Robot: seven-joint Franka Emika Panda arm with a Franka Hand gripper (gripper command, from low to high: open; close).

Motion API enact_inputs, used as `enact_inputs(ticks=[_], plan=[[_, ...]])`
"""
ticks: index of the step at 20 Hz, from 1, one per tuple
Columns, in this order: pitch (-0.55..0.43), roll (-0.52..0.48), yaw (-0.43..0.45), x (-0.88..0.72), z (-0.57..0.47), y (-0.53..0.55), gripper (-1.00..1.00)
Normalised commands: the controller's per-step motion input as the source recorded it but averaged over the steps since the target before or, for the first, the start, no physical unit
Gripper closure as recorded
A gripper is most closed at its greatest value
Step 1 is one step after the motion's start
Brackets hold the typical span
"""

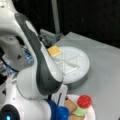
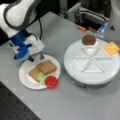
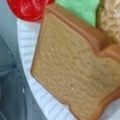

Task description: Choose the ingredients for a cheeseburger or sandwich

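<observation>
Gripper [image 2: 35,58]: hung just above the paper plate's [image 2: 26,83] rim; my jaws were wide open.
Sandwich [image 2: 43,73]: directly beneath me; top bread square [image 3: 75,72] filled the wrist view.
Patty [image 2: 89,39]: on the divided tray [image 2: 91,75], shown in a front view only.
Cheese [image 1: 54,50]: well apart from me.

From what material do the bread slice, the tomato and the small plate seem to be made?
Top bread slice: probably moulded plastic, matte, with a pitted face and a smooth raised crust rim. Tomato: likely glossy plastic, since it shows bright highlights. Small plate: seems paper, white with a ribbed, fluted rim. The gripper hangs at the plate's edge, beside the bread.
</observation>
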Motion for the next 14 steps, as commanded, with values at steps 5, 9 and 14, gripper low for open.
enact_inputs(ticks=[5, 9, 14], plan=[[0.003, -0.189, -0.004, -0.3, 0.14, 0.14, -1.0], [0.064, -0.263, -0.082, -0.33, 0.26, 0.31, -1.0], [0.06, -0.576, -0.181, -0.25, 0.4, 0.52, -1.0]])
